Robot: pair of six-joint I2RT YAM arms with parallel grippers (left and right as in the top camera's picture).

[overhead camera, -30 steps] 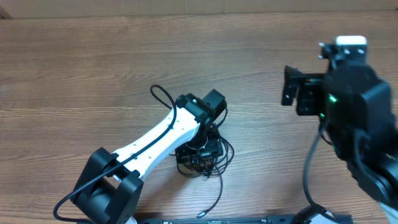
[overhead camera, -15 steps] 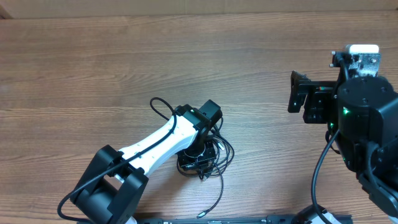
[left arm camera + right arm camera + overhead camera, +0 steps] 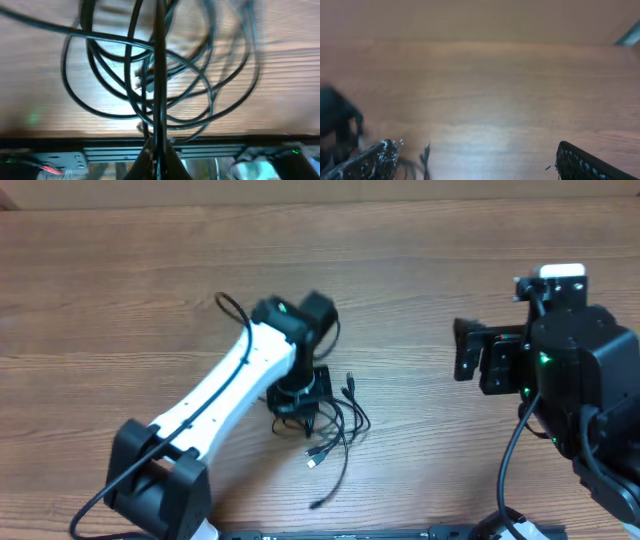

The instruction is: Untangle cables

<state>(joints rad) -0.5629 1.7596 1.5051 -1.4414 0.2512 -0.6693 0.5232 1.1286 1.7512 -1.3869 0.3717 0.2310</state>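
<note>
I have the cables [image 3: 335,425] as a loose black tangle near the middle of the table [image 3: 120,280], with a few strands trailing toward the near edge. My left gripper [image 3: 297,395] sits at the tangle's left side, clenched on one strand, and the loops fan out ahead of it in the wrist view. My right gripper [image 3: 465,350] is well apart to the right, jaws wide, holding nothing.

Overhead, we lose part of the cables [image 3: 335,425] under the left arm [image 3: 235,375]. Right fingers [image 3: 370,162] are cut off at the bottom edge, blurred.
</note>
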